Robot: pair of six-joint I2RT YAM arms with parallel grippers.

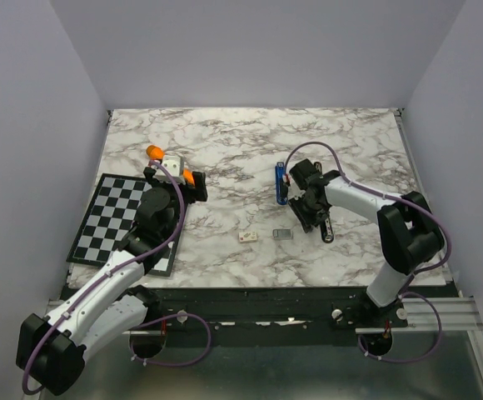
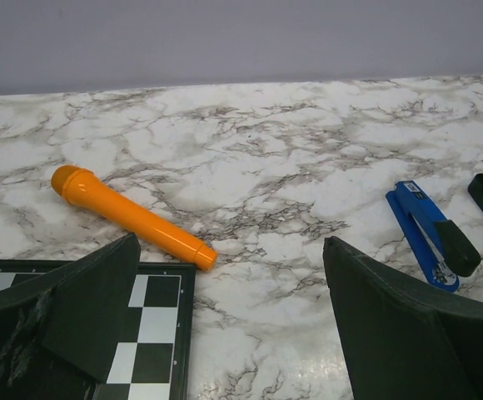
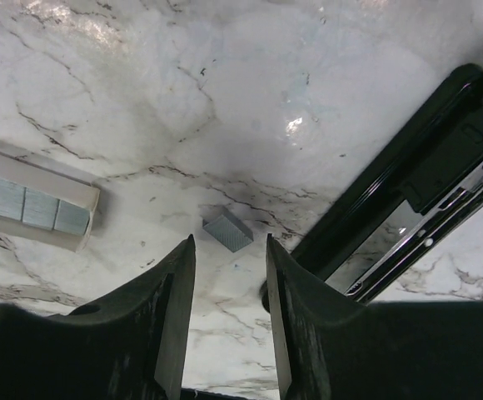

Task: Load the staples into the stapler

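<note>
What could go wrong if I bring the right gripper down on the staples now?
1. The staples lie flat on the marble, so the fingers of the right gripper might slide them instead of pinching them.
2. The open black stapler sits close beside them; a finger could bump it.

Tiny grey staples (image 3: 227,230) flat beside black, seemingly open stapler (image 3: 408,171)

No writing, brand, number or sign can be read in any view. The stapler (image 3: 408,167), the whitish box (image 3: 33,204) to its left and the checkered board (image 1: 108,217) at the near left show no legible print.
</note>
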